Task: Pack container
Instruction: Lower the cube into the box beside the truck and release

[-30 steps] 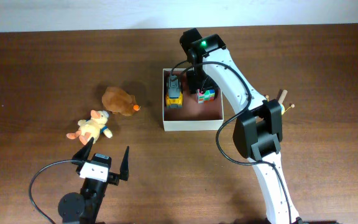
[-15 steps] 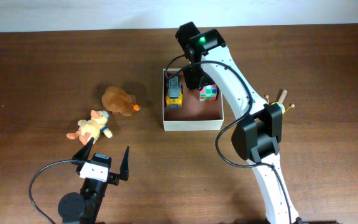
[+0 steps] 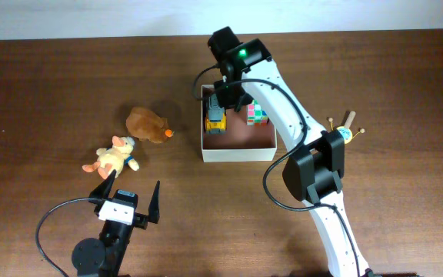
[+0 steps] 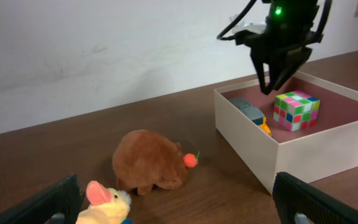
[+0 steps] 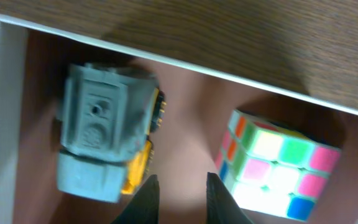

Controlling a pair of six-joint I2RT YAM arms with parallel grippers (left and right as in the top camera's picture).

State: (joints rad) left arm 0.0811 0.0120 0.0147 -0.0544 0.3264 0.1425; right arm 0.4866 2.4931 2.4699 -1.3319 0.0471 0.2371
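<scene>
The container [image 3: 237, 156] is a white-walled box with a pinkish-brown inside; it also shows in the left wrist view [image 4: 316, 152] and the right wrist view [image 5: 8, 93]. In it lie a grey-and-yellow toy truck [image 3: 216, 117] [image 4: 250, 114] [image 5: 104, 137] and a colour cube [image 3: 258, 115] [image 4: 296, 110] [image 5: 278, 168]. My right gripper [image 3: 231, 98] [image 4: 275, 87] [image 5: 180, 180] hangs above the container between them, narrowly open and empty. A brown plush [image 3: 146, 124] [image 4: 148, 162] and a yellow plush [image 3: 114, 156] [image 4: 104, 202] lie on the table left of the container. My left gripper [image 3: 129, 196] [image 4: 179, 205] is open, near the yellow plush.
A small round object with wooden sticks [image 3: 346, 131] lies right of the container, beside the right arm. A white wall [image 4: 104, 50] runs along the table's far edge.
My right gripper closed further, and the colour cube now rests in the container's far right part. The gripper rose and moved left towards the truck. The left arm has not moved.
</scene>
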